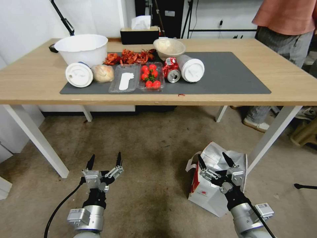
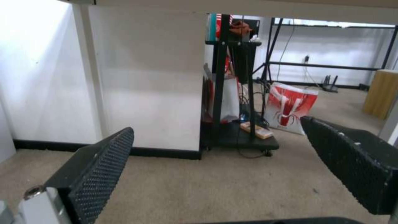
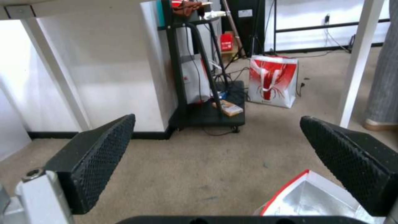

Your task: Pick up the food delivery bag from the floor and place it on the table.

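On the floor (image 1: pixel 148 138), near the table's (image 1: pixel 33 86) front right leg: delivery bag (image 1: pixel 211 195), upright, mouth open. Right gripper (image 1: pixel 215 160) above its opening, fingers wide, empty, likely positioned to reach a handle. Left gripper (image 1: pixel 104 158) over bare carpet, wide, idle.

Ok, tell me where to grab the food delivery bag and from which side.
Grip a white strap handle at the open top of the food delivery bag, coming down from above. The bag stands on the floor with its foil-lined mouth facing up, and its walls look too wide to span. The right claw is open above it; the left claw waits open.
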Available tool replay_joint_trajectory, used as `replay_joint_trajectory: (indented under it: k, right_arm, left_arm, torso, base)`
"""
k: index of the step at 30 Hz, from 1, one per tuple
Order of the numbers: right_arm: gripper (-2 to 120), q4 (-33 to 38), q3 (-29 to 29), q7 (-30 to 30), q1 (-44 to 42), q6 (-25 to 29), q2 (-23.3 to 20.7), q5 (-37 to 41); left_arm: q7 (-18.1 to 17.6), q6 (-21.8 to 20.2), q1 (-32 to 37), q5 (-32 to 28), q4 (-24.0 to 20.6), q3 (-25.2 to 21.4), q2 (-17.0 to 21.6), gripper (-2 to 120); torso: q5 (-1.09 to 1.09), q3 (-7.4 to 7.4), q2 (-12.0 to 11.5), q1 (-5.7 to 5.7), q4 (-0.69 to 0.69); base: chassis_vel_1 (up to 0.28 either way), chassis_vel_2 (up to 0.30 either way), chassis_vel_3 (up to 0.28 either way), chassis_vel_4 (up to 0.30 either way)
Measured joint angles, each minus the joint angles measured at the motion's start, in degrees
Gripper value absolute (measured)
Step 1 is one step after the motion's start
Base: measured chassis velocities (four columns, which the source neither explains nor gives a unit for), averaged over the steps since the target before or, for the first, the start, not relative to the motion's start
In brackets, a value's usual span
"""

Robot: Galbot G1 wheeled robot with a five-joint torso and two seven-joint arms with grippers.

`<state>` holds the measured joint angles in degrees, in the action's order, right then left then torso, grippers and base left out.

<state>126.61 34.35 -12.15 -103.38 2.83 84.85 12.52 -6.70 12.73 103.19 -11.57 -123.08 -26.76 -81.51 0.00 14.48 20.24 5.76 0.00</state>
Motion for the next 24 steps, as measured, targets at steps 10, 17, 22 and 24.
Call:
replay_joint_trajectory:
  k: [10,17,22,24]
  right_arm:
    - [100,-0.1,0.0,0.0,0.0,0.0,0.0,-0.1]
    - [100,-0.2,0.1,0.0,0.1,0.0,-0.1,-0.1]
    - [100,-0.2,0.1,0.0,0.1,0.0,-0.1,-0.1]
    - [100,-0.2,0.1,0.0,0.2,0.0,-0.1,-0.1]
  left_arm:
    - [0.1,0.1,-0.1,0.1,0.3,0.0,-0.1,100]
    - [0.1,0.2,-0.2,0.1,0.5,0.0,-0.1,100]
    - [0.1,0.2,-0.2,0.1,0.5,0.0,-0.1,100]
    - [0.1,0.2,-0.2,0.1,0.6,0.0,-0.1,100]
  torso:
    - [0.0,-1.85,-2.8,-0.89,0.0]
    - [0.0,-2.93,-4.3,-1.31,0.0]
    - [0.0,-3.24,-4.7,-1.43,0.0]
    - [0.0,-3.57,-5.1,-1.53,-0.01]
  base:
    - [0.0,0.0,0.0,0.0]
    - [0.0,0.0,0.0,0.0]
    - [0.0,0.0,0.0,0.0]
    - [0.0,0.0,0.0,0.0]
